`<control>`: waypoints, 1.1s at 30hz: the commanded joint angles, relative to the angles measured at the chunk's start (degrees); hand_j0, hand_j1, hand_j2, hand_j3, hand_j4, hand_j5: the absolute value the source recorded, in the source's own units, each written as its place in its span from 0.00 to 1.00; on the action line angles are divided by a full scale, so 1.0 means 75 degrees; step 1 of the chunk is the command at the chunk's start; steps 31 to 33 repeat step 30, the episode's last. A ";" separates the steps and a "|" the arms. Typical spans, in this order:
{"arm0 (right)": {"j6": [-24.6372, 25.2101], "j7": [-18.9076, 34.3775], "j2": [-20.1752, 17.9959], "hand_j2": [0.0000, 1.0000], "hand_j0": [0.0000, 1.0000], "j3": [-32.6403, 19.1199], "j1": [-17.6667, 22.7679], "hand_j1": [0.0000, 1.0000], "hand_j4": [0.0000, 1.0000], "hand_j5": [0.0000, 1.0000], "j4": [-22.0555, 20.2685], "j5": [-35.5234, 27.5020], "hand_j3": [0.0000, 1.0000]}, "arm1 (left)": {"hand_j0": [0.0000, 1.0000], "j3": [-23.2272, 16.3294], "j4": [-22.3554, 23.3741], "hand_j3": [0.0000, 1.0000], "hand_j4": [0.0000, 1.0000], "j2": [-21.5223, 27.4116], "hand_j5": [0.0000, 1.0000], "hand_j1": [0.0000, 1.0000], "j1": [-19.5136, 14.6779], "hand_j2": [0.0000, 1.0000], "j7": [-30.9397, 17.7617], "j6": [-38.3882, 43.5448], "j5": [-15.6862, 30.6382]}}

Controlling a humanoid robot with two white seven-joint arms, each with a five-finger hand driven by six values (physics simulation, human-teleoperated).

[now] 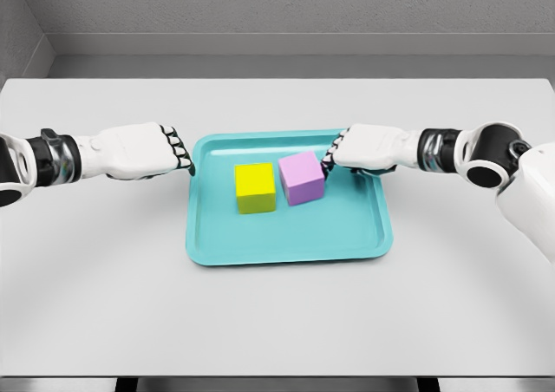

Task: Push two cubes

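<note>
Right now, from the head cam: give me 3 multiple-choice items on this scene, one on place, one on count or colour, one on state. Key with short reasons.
1. Where do the cubes sit?
A. Inside the teal tray
B. On the bare table left of the tray
C. Stacked on each other

2. What colours are the two cubes?
A. Red and blue
B. Yellow and purple
C. Both green

3. How does the right hand stand to the purple cube?
A. Far away at the table edge
B. Lifting it in the air
C. Fingertips at its right side, cube resting on the tray

Key:
1 A: both cubes rest side by side on the floor of the teal tray.
2 B: the yellow cube is left, the purple cube right.
3 C: the right hand meets the purple cube's right side, while the left hand is at the tray's left rim.
</note>
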 commanded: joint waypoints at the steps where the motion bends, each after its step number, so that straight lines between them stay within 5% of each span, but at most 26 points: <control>1: 0.0019 -0.0002 -0.0004 0.62 0.62 -0.0008 0.0000 0.62 0.62 0.62 -0.0092 -0.0041 0.62 | 0.74 0.0005 0.0001 0.74 0.74 0.0011 0.74 0.74 0.0000 0.74 0.0003 0.0018 0.0028; 13: 0.0019 -0.0002 -0.0051 0.63 0.63 -0.0043 0.0082 0.63 0.63 0.63 -0.0081 -0.0029 0.63 | 0.74 0.0016 0.0001 0.74 0.74 0.0023 0.74 0.74 0.0000 0.74 0.0003 0.0018 0.0028; 15: 0.0019 -0.0025 -0.0437 0.65 0.65 -0.0184 0.0023 0.65 0.65 0.65 -0.0116 -0.0158 0.65 | 0.74 0.0016 -0.0011 0.74 0.74 0.0081 0.74 0.74 0.0000 0.74 0.0003 0.0018 0.0028; 17: 0.0019 -0.0061 -0.1257 0.71 0.71 -0.1225 0.0199 0.71 0.71 0.71 -0.0959 -0.0345 0.71 | 0.74 0.0157 -0.0011 0.74 0.74 0.0152 0.74 0.74 0.0000 0.74 0.0003 0.0018 0.0098; 18: 0.0019 -0.0061 -0.1866 0.79 0.79 -0.2244 0.0702 0.79 0.79 0.79 -0.1275 -0.1094 0.79 | 0.74 0.0309 0.0012 0.74 0.74 0.0327 0.74 0.74 0.0000 0.74 0.0003 0.0018 0.0320; 19: 0.0019 -0.0061 -0.2276 0.98 0.98 -0.3297 0.1228 0.98 0.98 0.98 -0.1474 -0.1703 0.98 | 0.74 0.0438 0.0071 0.74 0.74 0.0538 0.74 0.74 0.0000 0.74 0.0003 0.0018 0.0531; 21: 0.0019 -0.0061 -0.2711 0.99 0.99 -0.4941 0.2320 0.99 0.99 0.99 -0.1709 -0.2443 0.99 | 0.74 0.0848 0.0106 0.74 0.74 0.0632 0.74 0.74 0.0175 0.74 0.0003 0.0018 0.0567; 25: 0.0019 -0.0061 -0.2864 0.99 0.99 -0.5200 0.2765 0.99 0.99 0.99 -0.1756 -0.2736 0.99 | 0.75 0.2255 0.0165 0.75 0.75 0.0691 0.75 0.75 0.0867 0.75 0.0003 0.0018 0.0567; 33: 0.0019 -0.0037 -0.2758 0.99 0.99 -0.5106 0.3187 0.99 0.99 0.99 -0.2307 -0.2619 0.99 | 0.75 0.2290 0.0223 0.75 0.75 0.0796 0.75 0.75 0.0867 0.75 0.0003 0.0018 0.0637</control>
